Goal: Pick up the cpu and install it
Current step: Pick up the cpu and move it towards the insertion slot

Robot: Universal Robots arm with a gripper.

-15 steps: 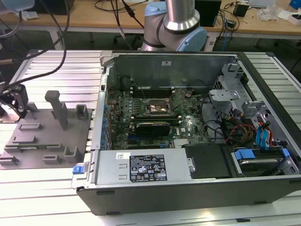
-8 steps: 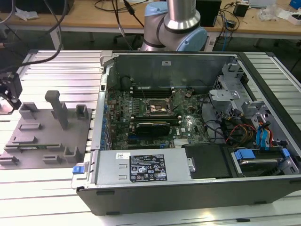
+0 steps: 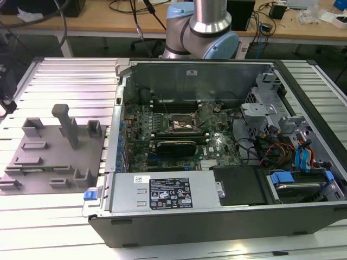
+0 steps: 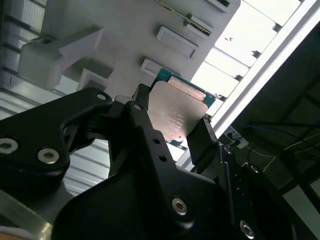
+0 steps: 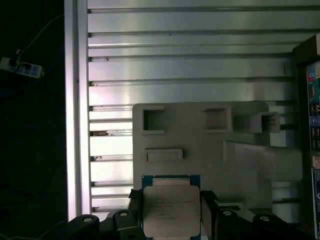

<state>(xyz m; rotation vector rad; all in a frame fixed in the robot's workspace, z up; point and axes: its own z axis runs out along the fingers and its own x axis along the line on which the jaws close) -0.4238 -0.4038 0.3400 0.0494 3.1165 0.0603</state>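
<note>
Black gripper [image 4: 172,137] fingers [image 4: 145,120] were clamped on opposite edges of the cpu [image 5: 171,210] in both wrist views. Its pale silver top faced the cameras, with the grey moulded tray [image 5: 200,145] behind it. That tray lay on a ribbed aluminium table [image 3: 70,76], just beside the open computer case [image 3: 217,216], whose dark socket [image 3: 183,123] sat on the green motherboard [image 3: 217,143]. Beyond the table stood a wooden workbench [image 3: 108,21] strewn with cables, and a power strip [image 5: 20,67] lay on the dark floor.
</note>
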